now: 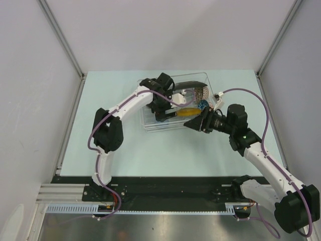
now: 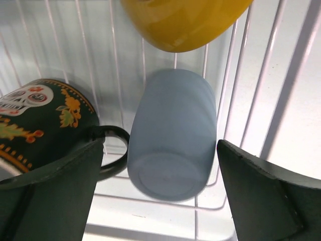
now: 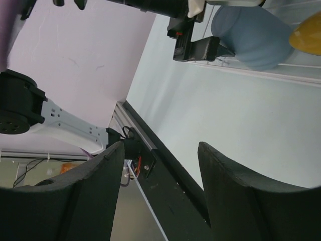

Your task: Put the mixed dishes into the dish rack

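I'm seeing light blue cup (image 2: 173,145), dark painted mug (image 2: 45,120), yellow saucer (image 2: 183,22) lying inside white wire dish rack (image 1: 150,123); left pincer (image 2: 158,165) hanging inside rack, apart, astride cup; right pincer (image 3: 160,150) gaping empty beside rack. I'm judging loading nearly done.

This is a robotics lab test cell, not a kitchen. The pale green table (image 1: 130,155) is boxed in on the left, far and right by plain white panels (image 1: 160,35) held in aluminium posts (image 1: 61,40). The left arm (image 1: 108,133) and right arm (image 1: 266,163), white and black, are bolted to a black base plate (image 1: 170,187) at the near edge. Purple cables (image 1: 243,89) loop along them, and a slotted cable duct (image 1: 150,213) runs in front. The white dish rack (image 1: 149,124) and the dishes in it are the only homely things.
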`<act>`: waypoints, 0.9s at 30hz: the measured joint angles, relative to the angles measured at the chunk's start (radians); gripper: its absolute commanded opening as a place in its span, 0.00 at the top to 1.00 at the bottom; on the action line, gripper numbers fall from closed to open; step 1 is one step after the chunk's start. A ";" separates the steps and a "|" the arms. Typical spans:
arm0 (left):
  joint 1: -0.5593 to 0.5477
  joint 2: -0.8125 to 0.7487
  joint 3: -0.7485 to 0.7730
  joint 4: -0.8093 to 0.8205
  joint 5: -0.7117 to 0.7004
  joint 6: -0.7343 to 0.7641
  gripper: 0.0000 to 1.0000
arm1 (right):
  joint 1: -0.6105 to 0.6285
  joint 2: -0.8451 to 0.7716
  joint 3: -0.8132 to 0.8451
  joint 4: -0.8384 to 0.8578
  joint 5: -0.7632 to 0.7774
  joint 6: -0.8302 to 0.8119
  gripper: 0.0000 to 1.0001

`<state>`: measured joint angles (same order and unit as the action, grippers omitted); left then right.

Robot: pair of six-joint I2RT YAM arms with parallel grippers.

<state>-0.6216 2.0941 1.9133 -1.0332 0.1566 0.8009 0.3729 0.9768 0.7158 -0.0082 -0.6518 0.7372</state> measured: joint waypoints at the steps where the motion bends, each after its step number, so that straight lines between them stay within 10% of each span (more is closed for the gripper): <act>1: 0.000 -0.008 0.000 0.000 0.000 -0.004 0.00 | 0.000 0.000 0.000 0.000 0.000 0.000 0.34; 14: 0.050 -0.356 -0.031 0.070 0.085 -0.245 0.00 | -0.010 0.001 0.066 -0.229 0.241 -0.166 0.23; 17: 0.104 -0.537 -0.164 0.140 0.122 -0.346 0.00 | 0.000 0.001 0.101 -0.288 0.343 -0.219 0.01; 27: 0.167 -0.897 -0.751 0.257 0.137 -0.595 0.00 | 0.060 0.017 0.156 -0.436 0.530 -0.295 0.00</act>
<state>-0.4545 1.1969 1.1622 -0.7761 0.2939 0.2054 0.4328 0.9936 0.8722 -0.4446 -0.1219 0.4423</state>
